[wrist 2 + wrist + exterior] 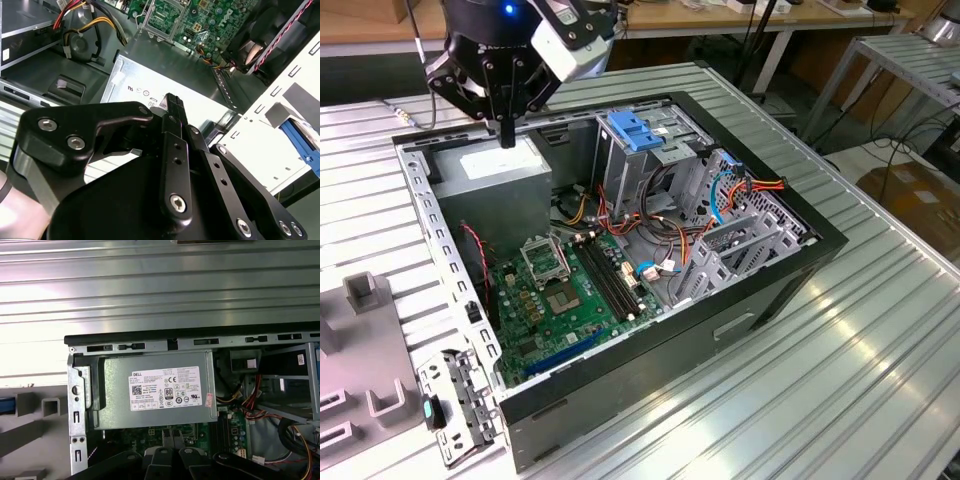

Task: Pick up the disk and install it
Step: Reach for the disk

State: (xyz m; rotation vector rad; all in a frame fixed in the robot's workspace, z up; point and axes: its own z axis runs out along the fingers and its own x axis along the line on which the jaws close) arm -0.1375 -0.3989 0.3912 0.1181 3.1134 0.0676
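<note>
My gripper hangs over the back corner of the open computer case, at the exterior view's left. It is just above the grey power-supply box. Its black fingers are pressed together with nothing between them. Outside the case wall, a blue plastic rail on a pale flat body looks like the disk. It lies beside the grey fixture blocks, and its blue edge also shows in the first wrist view. I cannot make out the rest of it.
Inside the case are a green motherboard, loose coloured cables and a tall metal cage with a blue latch. A grey fixture and a loose metal bracket lie on the ribbed table at the exterior view's left.
</note>
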